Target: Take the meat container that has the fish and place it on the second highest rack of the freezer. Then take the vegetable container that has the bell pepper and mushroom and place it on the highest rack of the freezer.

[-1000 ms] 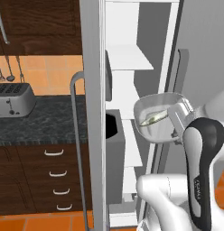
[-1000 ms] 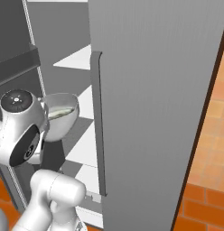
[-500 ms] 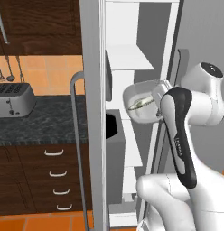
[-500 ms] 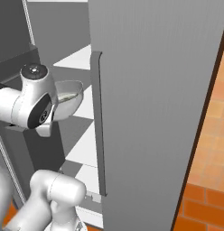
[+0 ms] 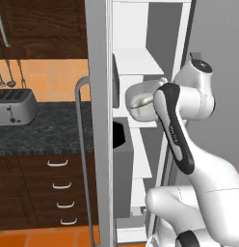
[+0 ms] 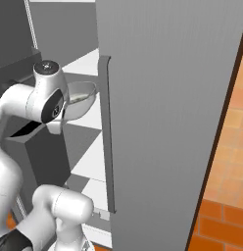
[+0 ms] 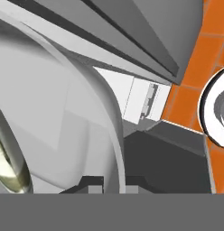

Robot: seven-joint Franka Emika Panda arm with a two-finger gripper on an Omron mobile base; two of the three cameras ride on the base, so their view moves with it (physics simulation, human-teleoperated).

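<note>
Tool (image 7: 105,182), lower centre of hand view, pinching rim of round grey meat container (image 5: 140,99) carrying pale silvery-green fish (image 5: 142,102), left of frame, inside open grey freezer (image 5: 140,62).

I'm looking into the open freezer (image 5: 155,48), where white shelves (image 5: 136,60) stack one above another between grey side walls. The upper shelf I can see in the left base view looks bare on its visible part. At the level below it, a grey bowl (image 5: 140,99) with a pale fish (image 5: 140,102) inside sits over the shelf edge; I can't tell whether it rests on the shelf. From the right base view the shelves (image 6: 86,61) show as pale slabs behind the grey door. Left of the freezer, a dark speckled counter (image 5: 44,132) carries a silver toaster (image 5: 14,106).
</note>
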